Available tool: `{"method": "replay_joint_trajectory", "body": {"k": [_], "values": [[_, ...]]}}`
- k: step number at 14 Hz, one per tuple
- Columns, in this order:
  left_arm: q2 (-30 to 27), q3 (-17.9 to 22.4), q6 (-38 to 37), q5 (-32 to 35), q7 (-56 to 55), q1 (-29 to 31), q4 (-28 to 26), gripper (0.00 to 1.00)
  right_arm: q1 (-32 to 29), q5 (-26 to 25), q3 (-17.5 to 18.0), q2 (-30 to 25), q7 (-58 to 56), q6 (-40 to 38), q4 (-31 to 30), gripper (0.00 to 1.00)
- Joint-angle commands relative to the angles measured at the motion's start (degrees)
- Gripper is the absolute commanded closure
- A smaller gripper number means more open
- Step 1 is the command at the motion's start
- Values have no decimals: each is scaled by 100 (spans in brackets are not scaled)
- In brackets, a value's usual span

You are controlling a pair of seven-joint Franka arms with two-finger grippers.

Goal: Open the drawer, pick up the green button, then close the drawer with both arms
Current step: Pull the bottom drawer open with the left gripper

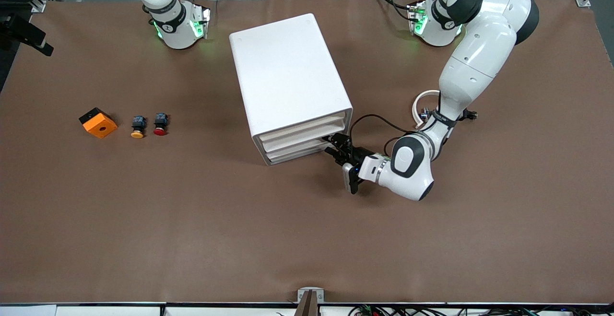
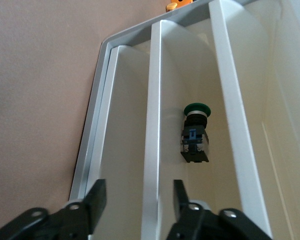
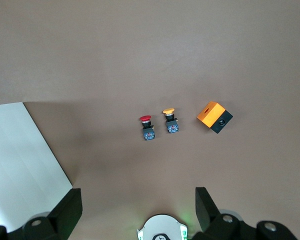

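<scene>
Front view: white cabinet (image 1: 288,76) sits mid-frame on the brown counter (image 1: 192,220), with three flat drawers on the face turned toward the lower part of the frame. We see the lowest drawer (image 1: 297,153) pushed in, level with the two above it.

The left arm (image 1: 472,71) comes down from the top of the frame. Its left tool (image 1: 332,145) is low, right at the front of the middle drawer, at the corner toward the left arm's end of the counter.

Left wrist view: the left tool (image 2: 140,192) has its fingers (image 2: 97,197) apart, one on each side of a white drawer-front strip (image 2: 152,125). There are small gaps on both sides, so nothing is clamped.

The green button (image 2: 195,132) lies in the slot between that strip and the next strip, cap away from the tool and dark body toward it. We cannot tell for sure which drawer that slot belongs to. The button is hidden in the front view.

The right arm (image 1: 168,9) waits at the top of the frame, and its tool is at the left edge of the front view. In the right wrist view the right tool (image 3: 137,200) hangs over bare counter, fingers wide apart and empty.

Toward the right arm's end of the counter there is a row at mid-height in the frame, well apart from the cabinet: the orange box (image 1: 98,122), then the yellow button (image 1: 137,127), then the red button (image 1: 160,124) nearest the cabinet. The two buttons are just beside each other.
</scene>
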Motion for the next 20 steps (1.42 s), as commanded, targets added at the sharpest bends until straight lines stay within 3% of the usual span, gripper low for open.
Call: {"method": "replay_joint_trajectory", "body": {"k": [1,4,5,7,11,20], "values": [[83,-31,-72,-97,69,-38,64,58,-69,72,19,-65,27,-39,-14,0],[57,-31,-72,-96,25,-12,64,79,-69,72,19,-65,27,-39,-14,0],[30,-31,-72,-88,16,5,64,80,-69,72,19,-74,27,-39,-14,0],[13,-22,-72,-61,51,67,73,92,-69,81,19,-74,27,-39,-22,0],[13,196,102,-87,78,76,125,94,-69,72,19,-74,27,-48,-22,0],[22,250,1930,-96,95,207,476,97,-201,90,19,-48,106,101,13,0]]}}
